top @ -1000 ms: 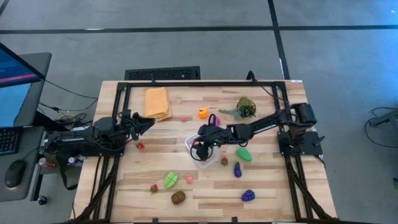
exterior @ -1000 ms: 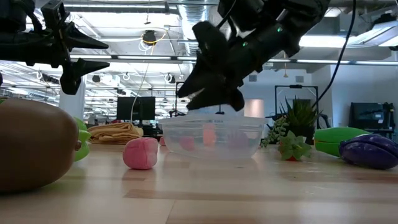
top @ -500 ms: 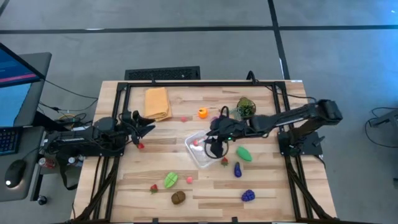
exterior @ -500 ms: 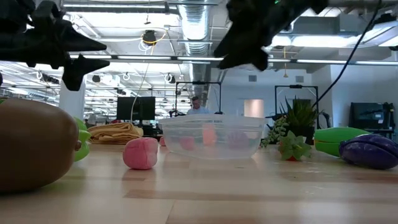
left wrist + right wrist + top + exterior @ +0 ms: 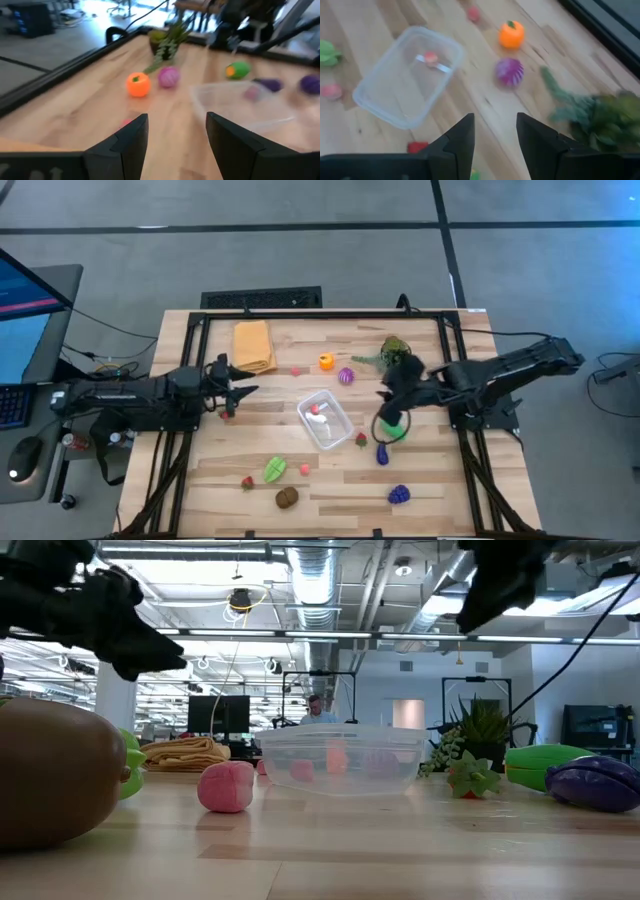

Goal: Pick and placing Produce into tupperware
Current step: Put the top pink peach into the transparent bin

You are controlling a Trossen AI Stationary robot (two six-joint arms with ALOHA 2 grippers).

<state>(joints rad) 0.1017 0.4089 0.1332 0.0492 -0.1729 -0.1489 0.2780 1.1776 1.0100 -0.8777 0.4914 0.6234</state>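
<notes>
- Near the table's middle sits the clear tupperware [image 5: 326, 420], tilted against the board grain, with 1 small pink-red piece [image 5: 314, 409] inside; bare wood rings it on all 4 sides.
- Right gripper [image 5: 388, 424] hangs above the green produce piece [image 5: 395, 430], just off the tupperware's right edge; its wrist view shows the 2 fingers [image 5: 462, 137] apart with nothing between them.
- Left gripper [image 5: 243, 392] is at the table's left side, beside a small red piece [image 5: 227, 415]; its jaws stand partly open and empty, facing the tupperware across open wood.
- Behind the tupperware lie an orange piece [image 5: 326, 362] and a purple piece [image 5: 346, 376], close together; a leafy sprig [image 5: 392, 353] lies nearer the back right.
- Folded yellow cloth [image 5: 253, 345] rests near the back-left rail.
- Along the front strip: a red piece [image 5: 247, 482], a green piece [image 5: 274, 470], a pink piece [image 5: 304, 469], a brown piece [image 5: 287, 498] and a blue-purple piece [image 5: 399, 495], all well apart.
- A red piece [image 5: 361, 440] lies just off the tupperware's right corner, with a dark purple piece [image 5: 382, 453] near it.
</notes>
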